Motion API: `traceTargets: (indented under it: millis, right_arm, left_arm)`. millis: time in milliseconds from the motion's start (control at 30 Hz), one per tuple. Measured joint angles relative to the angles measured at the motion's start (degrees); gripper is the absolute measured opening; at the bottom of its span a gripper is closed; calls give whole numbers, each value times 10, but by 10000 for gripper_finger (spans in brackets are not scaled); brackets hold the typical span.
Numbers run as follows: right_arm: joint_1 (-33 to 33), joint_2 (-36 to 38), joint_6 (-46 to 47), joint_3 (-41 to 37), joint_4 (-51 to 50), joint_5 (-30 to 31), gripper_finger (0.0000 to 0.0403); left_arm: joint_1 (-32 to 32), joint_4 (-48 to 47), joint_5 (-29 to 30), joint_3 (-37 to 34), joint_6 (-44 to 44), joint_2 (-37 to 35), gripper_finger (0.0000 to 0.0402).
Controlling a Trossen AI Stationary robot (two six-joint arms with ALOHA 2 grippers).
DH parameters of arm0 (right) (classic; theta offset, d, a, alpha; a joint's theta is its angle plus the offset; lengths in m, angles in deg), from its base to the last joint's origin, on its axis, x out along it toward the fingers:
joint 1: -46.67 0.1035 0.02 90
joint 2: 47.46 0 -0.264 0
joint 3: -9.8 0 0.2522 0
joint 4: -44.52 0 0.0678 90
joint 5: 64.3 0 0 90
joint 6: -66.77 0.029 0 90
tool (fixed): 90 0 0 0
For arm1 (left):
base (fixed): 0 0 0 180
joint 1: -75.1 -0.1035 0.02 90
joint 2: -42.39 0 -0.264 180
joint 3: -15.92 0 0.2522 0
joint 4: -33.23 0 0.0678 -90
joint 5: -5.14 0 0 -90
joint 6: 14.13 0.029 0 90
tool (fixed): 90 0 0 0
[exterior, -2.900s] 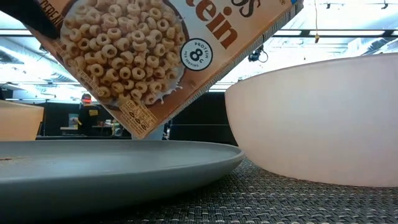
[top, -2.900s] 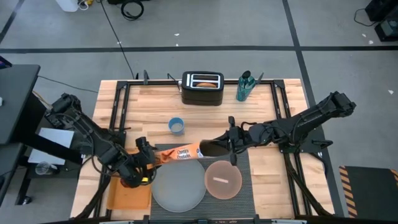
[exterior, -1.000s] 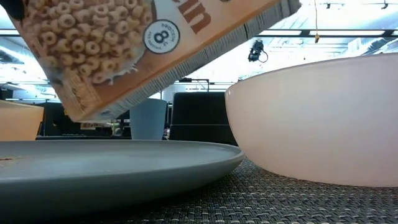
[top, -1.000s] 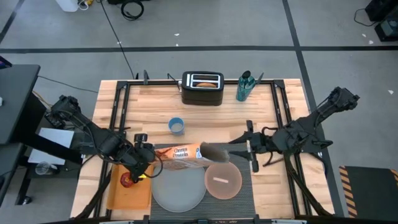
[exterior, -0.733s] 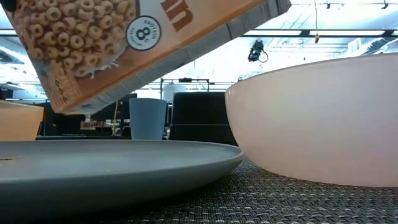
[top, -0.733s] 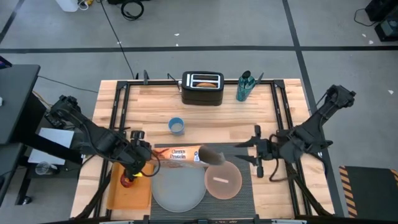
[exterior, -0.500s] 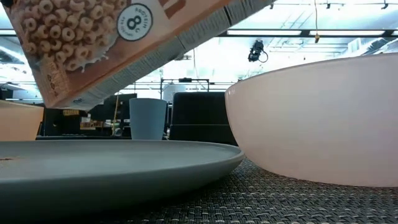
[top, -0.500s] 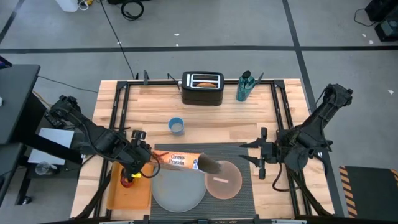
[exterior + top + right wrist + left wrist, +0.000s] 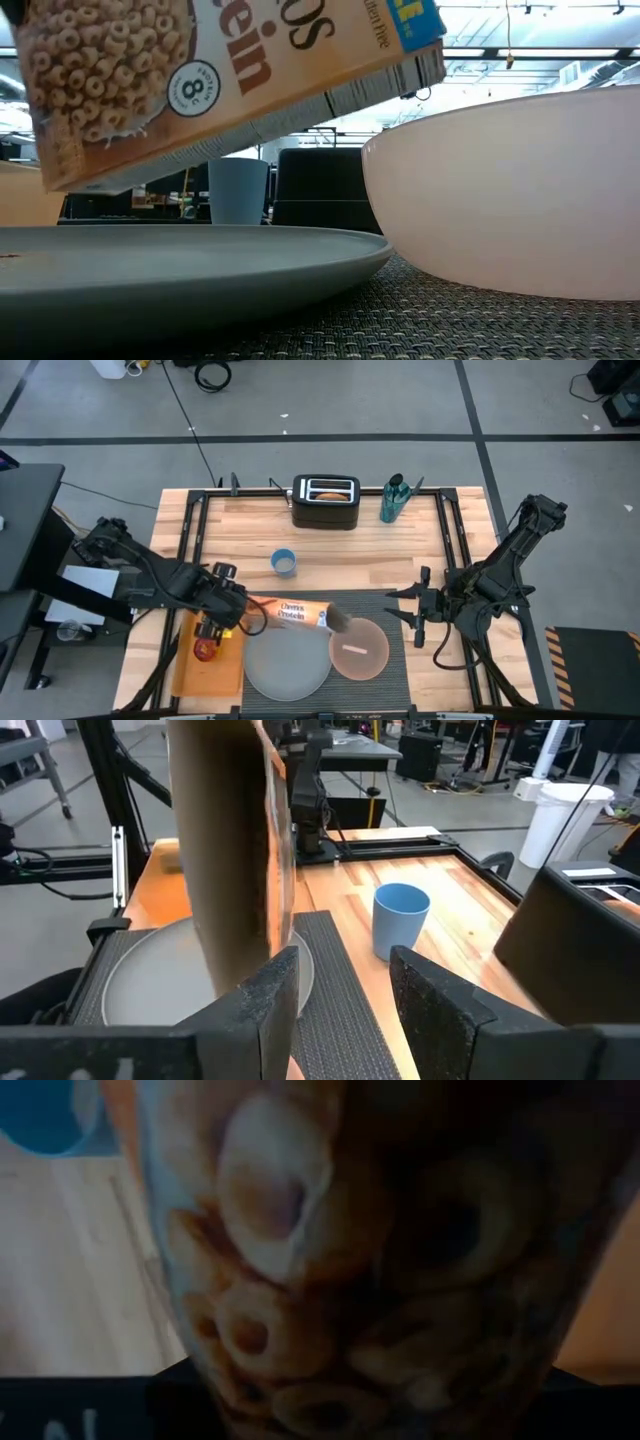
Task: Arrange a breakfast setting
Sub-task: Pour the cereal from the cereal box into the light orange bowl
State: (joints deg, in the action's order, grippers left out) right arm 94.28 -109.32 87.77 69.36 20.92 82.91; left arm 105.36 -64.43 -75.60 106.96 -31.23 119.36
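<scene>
The orange cereal box [image 9: 297,614] is now tipped further over the pink bowl [image 9: 360,649] on the placemat [image 9: 395,660], pinched by the left gripper [image 9: 243,614] alone. The right gripper [image 9: 418,605] is drawn back beside the mat, jaws spread and empty. A pour is judged under way.

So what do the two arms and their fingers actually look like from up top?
Both are dark, jointed arms with black cables along them. The left gripper sits on a chunky dark wrist; the right gripper has two flat, dark, textured fingers.
</scene>
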Motion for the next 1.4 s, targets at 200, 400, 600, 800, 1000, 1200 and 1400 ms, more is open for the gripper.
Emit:
traceTargets:
  millis: [200,400,600,800,1000,1200,1400]
  right_arm:
    - [0,0,-1,0,3,-1,166]
    - [0,0,-5,0,-1,-1,166]
    - [0,0,-6,0,-6,-3,166]
    - [0,0,-6,0,-7,-3,166]
    - [-1,0,-6,0,-5,-3,166]
    - [-2,-11,-15,0,1,-26,166]
    - [-8,-72,-55,0,54,-31,166]
  left_arm:
    - [-7,-59,11,104,31,80,212]
    - [-17,-61,3,151,75,134,212]
    - [-33,-63,-17,156,87,157,212]
    - [-35,-61,-25,156,72,162,212]
    - [-30,-61,-30,156,58,168,212]
    - [-33,-61,-33,158,64,178,212]
    - [-34,-61,-34,158,62,179,212]
